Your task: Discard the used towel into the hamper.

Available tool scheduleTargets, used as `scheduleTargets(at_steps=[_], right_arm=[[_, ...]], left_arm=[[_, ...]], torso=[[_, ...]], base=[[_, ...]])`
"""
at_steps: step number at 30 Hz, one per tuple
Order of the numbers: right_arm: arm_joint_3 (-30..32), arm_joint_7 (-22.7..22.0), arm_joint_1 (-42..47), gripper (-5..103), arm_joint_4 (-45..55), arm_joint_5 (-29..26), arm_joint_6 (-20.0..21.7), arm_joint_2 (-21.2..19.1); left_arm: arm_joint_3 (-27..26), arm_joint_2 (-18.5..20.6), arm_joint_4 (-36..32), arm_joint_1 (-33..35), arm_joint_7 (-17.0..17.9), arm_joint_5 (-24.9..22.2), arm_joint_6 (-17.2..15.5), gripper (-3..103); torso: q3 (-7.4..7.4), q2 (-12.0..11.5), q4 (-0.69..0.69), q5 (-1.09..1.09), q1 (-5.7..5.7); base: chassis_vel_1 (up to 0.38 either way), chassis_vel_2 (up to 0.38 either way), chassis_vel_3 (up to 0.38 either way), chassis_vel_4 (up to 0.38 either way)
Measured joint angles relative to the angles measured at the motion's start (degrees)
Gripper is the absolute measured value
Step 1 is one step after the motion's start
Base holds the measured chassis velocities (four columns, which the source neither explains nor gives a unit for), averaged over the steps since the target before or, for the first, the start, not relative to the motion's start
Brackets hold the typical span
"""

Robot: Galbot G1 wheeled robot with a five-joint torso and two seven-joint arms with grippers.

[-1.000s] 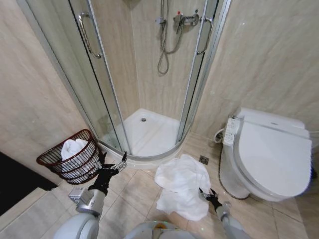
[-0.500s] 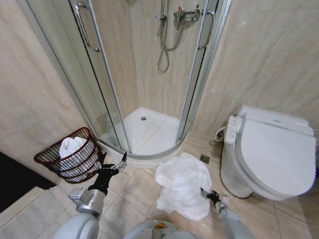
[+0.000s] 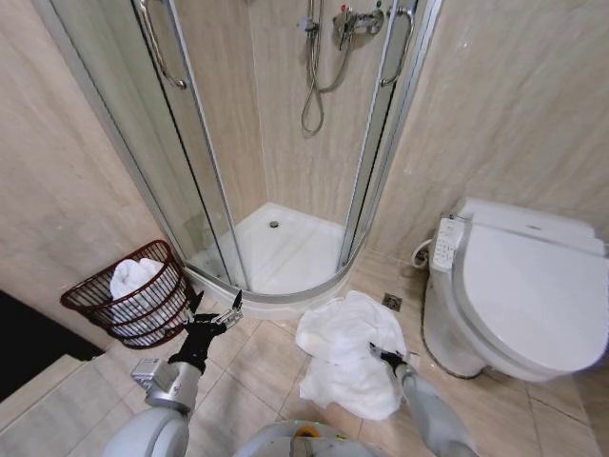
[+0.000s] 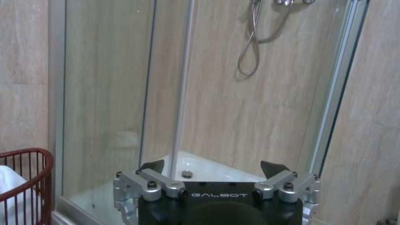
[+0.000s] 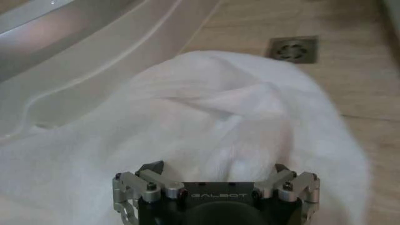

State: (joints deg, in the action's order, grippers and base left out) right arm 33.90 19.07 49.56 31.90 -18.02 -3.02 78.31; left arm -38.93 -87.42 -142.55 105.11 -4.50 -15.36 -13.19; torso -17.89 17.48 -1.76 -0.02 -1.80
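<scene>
I stand on beige floor tiles (image 3: 257, 367) in a bathroom, with a glass corner shower (image 3: 276, 238) ahead and a white toilet (image 3: 519, 290) on my right. The used towel (image 3: 344, 354) lies crumpled on the tiles by the floor drain (image 3: 391, 303). My right gripper (image 3: 383, 355) hangs spread open right over it. My left gripper (image 3: 217, 314) waits open beside the hamper (image 3: 128, 297), which holds white cloth.

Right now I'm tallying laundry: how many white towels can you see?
2. One towel lies crumpled on the floor tiles between shower and toilet, under the right claw. Another sits in the hamper; more may be hidden beneath it.
</scene>
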Motion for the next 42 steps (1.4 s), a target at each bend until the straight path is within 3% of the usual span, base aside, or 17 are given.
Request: scheduleTargets(at_steps=[6,18,21,24,32,35,42], right_arm=[[-1.19,-2.67,-0.77,100,0.47,1.21,1.12,2.56],[-2.11,-3.86,-0.22,97,2.46,3.70,2.31,3.11],[-2.00,-3.79,0.38,89,2.59,4.33,1.94,2.51],[-1.83,-3.58,1.05,73,3.09,5.29,1.46,1.96],[-1.91,-3.21,2.44,50,5.67,6.99,0.88,1.31],[-2.00,-2.70,2.74,34,6.30,7.12,0.78,1.01],[-1.83,-1.99,4.09,20,9.29,6.62,-0.20,0.18]], left_arm=[[0.00,0.00,0.00,0.00,0.00,0.00,0.00,100],[0.00,0.00,0.00,0.00,0.00,0.00,0.00,100],[0.00,0.00,0.00,0.00,0.00,0.00,0.00,100],[0.00,0.00,0.00,0.00,0.00,0.00,0.00,100],[0.00,0.00,0.00,0.00,0.00,0.00,0.00,100],[0.00,0.00,0.00,0.00,0.00,0.00,0.00,100],[0.00,0.00,0.00,0.00,0.00,0.00,0.00,100]], torso=[[1.00,-1.57,0.00,0.01,0.57],[2.55,-4.02,-0.01,0.01,1.48],[2.98,-4.68,-0.01,0.01,1.72],[3.70,-5.64,-0.01,-0.01,1.77],[4.63,-6.68,0.00,0.02,1.77],[4.72,-6.74,0.00,0.03,1.78],[4.66,-6.62,0.00,0.05,1.78]], base=[[0.000,0.000,0.000,0.000],[0.000,0.000,0.000,0.000],[0.000,0.000,0.000,0.000],[0.000,0.000,0.000,0.000],[0.000,0.000,0.000,0.000],[0.000,0.000,0.000,0.000],[0.000,0.000,0.000,0.000]])
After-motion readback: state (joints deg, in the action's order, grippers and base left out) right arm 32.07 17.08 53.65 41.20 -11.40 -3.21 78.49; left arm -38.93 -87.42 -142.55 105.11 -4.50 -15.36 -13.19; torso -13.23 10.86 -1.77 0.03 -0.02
